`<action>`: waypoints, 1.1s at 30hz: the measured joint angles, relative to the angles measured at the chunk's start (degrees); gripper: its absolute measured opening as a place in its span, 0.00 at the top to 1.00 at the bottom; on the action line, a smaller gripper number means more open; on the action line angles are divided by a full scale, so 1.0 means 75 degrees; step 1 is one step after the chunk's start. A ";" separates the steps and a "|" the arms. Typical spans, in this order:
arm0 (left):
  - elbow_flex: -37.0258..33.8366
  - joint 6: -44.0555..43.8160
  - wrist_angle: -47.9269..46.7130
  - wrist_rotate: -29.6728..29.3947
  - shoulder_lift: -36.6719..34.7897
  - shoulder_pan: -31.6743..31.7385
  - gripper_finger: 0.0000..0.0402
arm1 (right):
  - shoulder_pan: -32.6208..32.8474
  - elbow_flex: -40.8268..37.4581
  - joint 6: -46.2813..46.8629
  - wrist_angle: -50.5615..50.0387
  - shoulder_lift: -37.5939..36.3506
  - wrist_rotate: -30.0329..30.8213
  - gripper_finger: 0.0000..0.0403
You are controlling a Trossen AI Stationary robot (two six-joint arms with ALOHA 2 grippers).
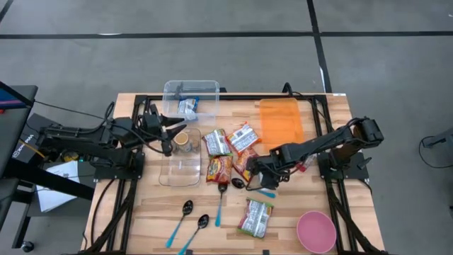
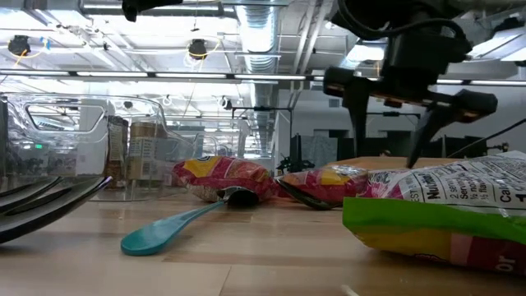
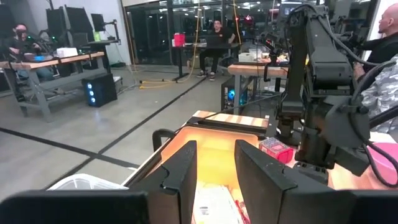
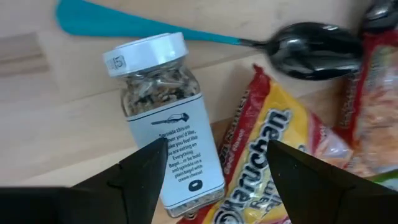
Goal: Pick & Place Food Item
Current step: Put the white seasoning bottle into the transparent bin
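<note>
**Right gripper above the seasoning jar**

Our right gripper (image 4: 211,168) hangs partly open and empty directly over the seasoning jar (image 4: 163,124), which lies on its side on the wooden table (image 1: 141,212), beside a ramen packet (image 4: 273,162). We judge the jar's long axis runs between the fingers, not across. It is smooth glass with a white cap. Our left gripper (image 3: 214,180), partly open and empty, waits farther away.
</note>
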 joint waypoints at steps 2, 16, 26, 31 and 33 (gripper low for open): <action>0.0003 0.0000 0.0084 -0.0003 -0.0003 0.0000 0.74 | 0.0002 0.0056 0.0018 -0.0015 0.0011 0.0147 0.33; 0.0003 0.0032 0.0085 -0.0003 0.0003 0.0001 0.74 | 0.0018 0.1174 0.0877 -0.1245 -0.0081 0.0305 0.33; 0.0003 0.0032 0.0085 -0.0008 0.0003 0.0003 0.74 | -0.0061 0.1177 -0.0026 -0.1499 0.0165 -0.0825 0.33; 0.0003 0.0032 0.0082 -0.0008 0.0003 0.0000 0.74 | -0.0177 0.1172 -0.0153 -0.1289 0.0646 -0.0807 0.33; 0.0003 0.0016 0.0082 -0.0008 0.0004 0.0001 0.74 | -0.0181 0.1174 -0.0179 -0.1190 0.0768 -0.0826 0.33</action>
